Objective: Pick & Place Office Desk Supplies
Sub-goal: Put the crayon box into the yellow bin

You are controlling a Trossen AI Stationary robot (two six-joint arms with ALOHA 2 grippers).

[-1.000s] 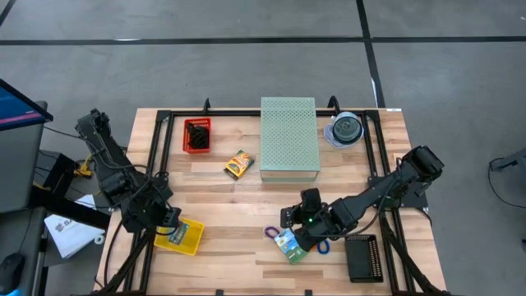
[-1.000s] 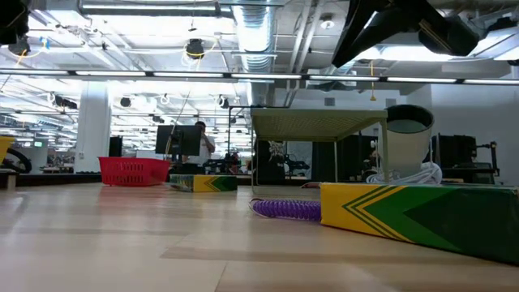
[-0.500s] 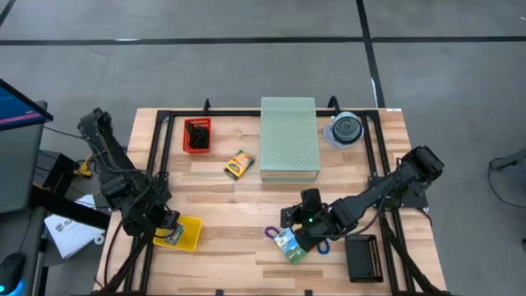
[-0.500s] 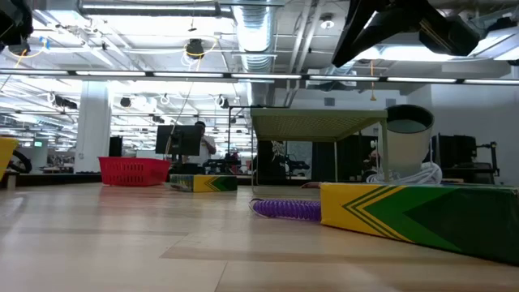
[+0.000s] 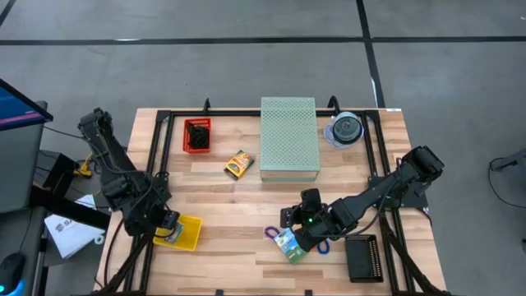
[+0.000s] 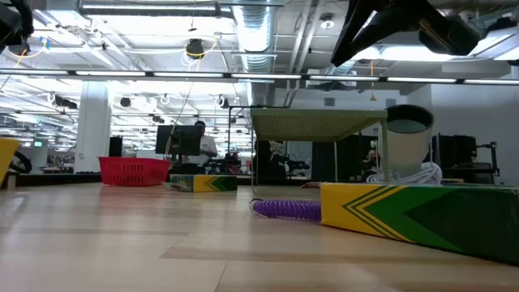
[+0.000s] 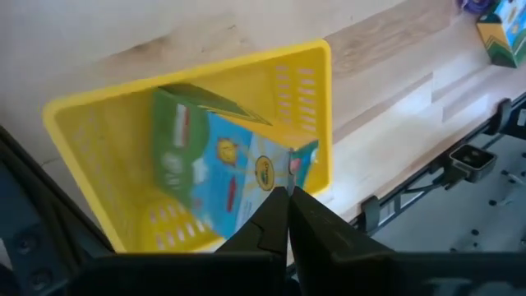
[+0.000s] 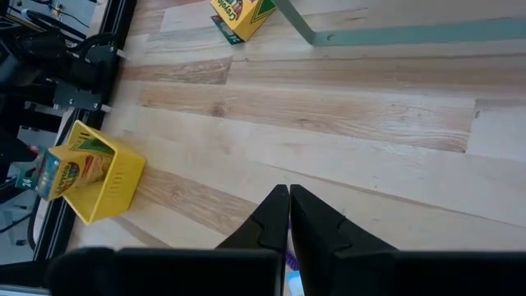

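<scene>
At the table's near left corner, the left gripper point(image 7: 288, 197) pinched a green-blue packet point(image 7: 226, 164) that sat in the tilted yellow basket point(image 5: 185, 234). Near the front right, the right gripper point(image 8: 288, 197), fingers pressed together and empty, hung over a second packet point(image 5: 288, 245) and a purple loop point(image 6: 285, 209). Farther back lay a yellow-orange box point(image 5: 238, 164) beside the pale green perforated box point(image 5: 289, 137); the red basket point(image 5: 196, 136) held dark items. Only the low view showed a person in the room behind.
</scene>
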